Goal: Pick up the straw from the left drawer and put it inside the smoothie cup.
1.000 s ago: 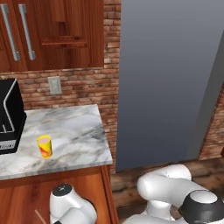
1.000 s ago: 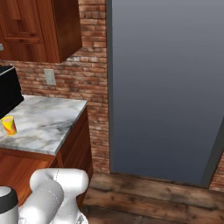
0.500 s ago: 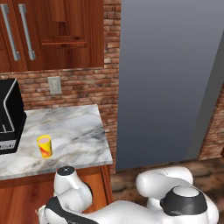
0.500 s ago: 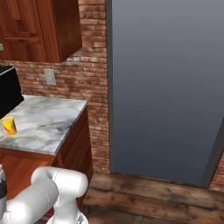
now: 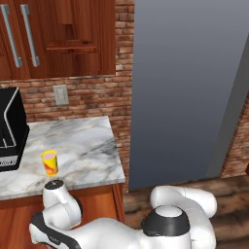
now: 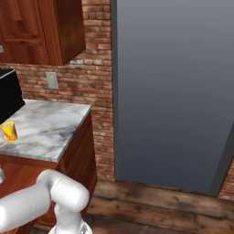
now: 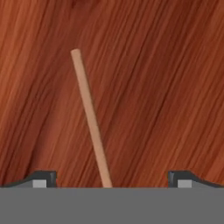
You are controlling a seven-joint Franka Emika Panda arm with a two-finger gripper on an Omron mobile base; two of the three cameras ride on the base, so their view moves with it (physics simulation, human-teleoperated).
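The straw (image 7: 89,116), a thin pale tan stick, lies flat on the reddish-brown wooden bottom of the left drawer (image 7: 166,87). In the hand view it runs from the upper left down to between my fingertips. My gripper (image 7: 112,180) is open right above it, and its two dark fingertips (image 7: 43,178) stand wide apart on either side of the straw's near end. I cannot tell whether they touch the wood. The smoothie cup (image 5: 49,162), yellow with a red-orange mark, stands upright on the marble counter (image 5: 82,146); the right base view has it at the far left (image 6: 9,130).
A big black appliance (image 5: 9,129) stands on the counter just left of the cup. Upper cabinets with bar handles (image 5: 58,34) hang above. A tall grey panel (image 5: 189,87) rises right of the counter's end. My white arm (image 5: 97,233) lies low under the counter's front edge.
The arm has swung higher and further left across the bottom of the left base view. The cup has not moved.
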